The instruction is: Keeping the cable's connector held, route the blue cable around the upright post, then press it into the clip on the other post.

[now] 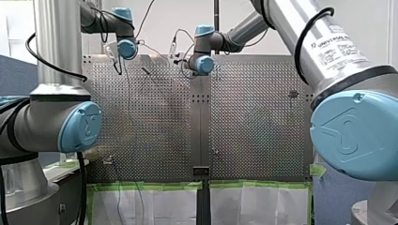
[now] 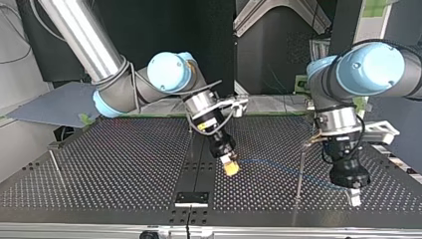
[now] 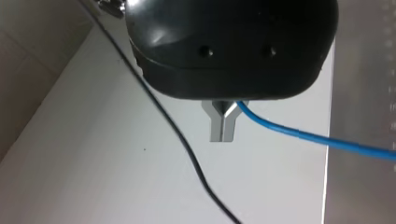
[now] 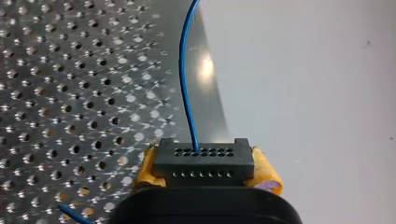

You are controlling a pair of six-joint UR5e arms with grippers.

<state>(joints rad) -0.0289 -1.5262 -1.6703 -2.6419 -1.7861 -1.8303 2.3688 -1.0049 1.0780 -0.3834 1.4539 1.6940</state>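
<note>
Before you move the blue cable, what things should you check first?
1. The connector clamped between my right gripper's yellow pads: ok.
2. The blue cable pinched by my left gripper, fingers shut: ok.
3. Cable wrapped around the upright post: not ok, it runs nearly straight between the grippers.
4. Which side of the post the cable passes: cannot tell.
5. Clip found: cannot tell, too small to make out.
</note>
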